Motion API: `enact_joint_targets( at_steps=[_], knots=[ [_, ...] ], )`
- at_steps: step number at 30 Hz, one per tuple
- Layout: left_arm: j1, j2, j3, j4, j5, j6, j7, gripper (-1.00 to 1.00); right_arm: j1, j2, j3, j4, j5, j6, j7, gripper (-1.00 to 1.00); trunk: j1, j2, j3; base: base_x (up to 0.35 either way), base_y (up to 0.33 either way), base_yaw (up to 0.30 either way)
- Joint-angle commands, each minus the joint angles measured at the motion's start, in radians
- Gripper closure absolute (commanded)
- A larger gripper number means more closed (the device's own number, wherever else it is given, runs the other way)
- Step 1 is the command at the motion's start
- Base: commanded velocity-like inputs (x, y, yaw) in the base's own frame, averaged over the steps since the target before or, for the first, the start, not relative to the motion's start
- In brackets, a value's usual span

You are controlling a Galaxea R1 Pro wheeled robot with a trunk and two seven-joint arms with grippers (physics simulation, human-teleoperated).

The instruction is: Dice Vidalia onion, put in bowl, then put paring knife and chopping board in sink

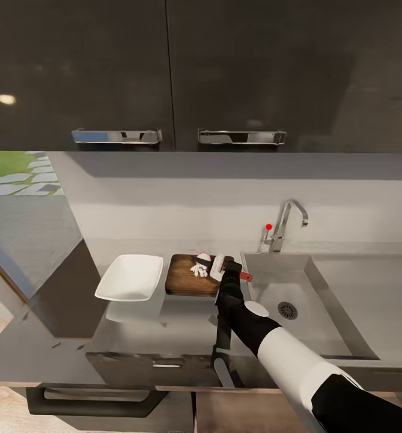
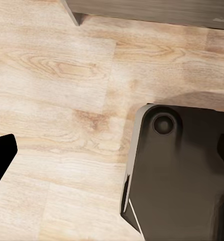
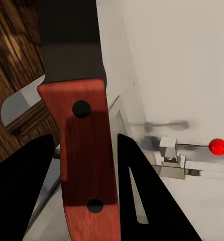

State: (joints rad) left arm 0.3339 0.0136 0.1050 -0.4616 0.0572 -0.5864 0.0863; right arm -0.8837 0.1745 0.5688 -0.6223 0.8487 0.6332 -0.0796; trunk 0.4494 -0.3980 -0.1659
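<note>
head: above countertop [image 1: 164, 337] | left wrist: floor [image 2: 57, 75] | right wrist: close on paring knife [image 3: 84, 150]

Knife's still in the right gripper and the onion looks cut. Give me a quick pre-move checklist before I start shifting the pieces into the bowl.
1. Knife grip: right gripper is shut on the paring knife at its handle. Ok.
2. Onion diced: white pieces lie on the chopping board; a rounder piece may be uncut. Cannot tell.
3. Bowl: upright, empty, beside the board on the countertop. Ok.
4. Sink: basin free for knife and board. Ok.
5. Left gripper: looking at the wooden floor, away from the counter. Not ok for helping yet.
</note>
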Motion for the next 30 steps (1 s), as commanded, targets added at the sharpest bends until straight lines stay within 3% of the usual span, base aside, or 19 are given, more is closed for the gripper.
enact_joint_targets(
  at_steps=[1, 11, 30],
  knots=[
    [0.000, 0.000, -0.002, -0.002, 0.006, -0.001, 0.001, -1.00, -0.001, 0.000, 0.005, -0.001, 0.000, 0.006, -0.003, 1.00, 0.001, -0.002, -0.002, 0.000, 0.000, 0.000],
    [0.001, 0.000, -0.002, -0.002, 0.006, -0.001, 0.001, -1.00, -0.001, 0.000, -0.003, -0.059, 0.001, 0.005, -0.004, 1.00, 0.001, -0.002, -0.002, 0.114, 0.000, 0.000],
    [0.001, 0.000, -0.003, -0.002, 0.006, -0.001, 0.001, -1.00, -0.001, 0.000, 0.002, -0.038, -0.004, 0.006, -0.003, 1.00, 0.001, -0.002, -0.021, 0.025, 0.000, 0.000]
  ],
)
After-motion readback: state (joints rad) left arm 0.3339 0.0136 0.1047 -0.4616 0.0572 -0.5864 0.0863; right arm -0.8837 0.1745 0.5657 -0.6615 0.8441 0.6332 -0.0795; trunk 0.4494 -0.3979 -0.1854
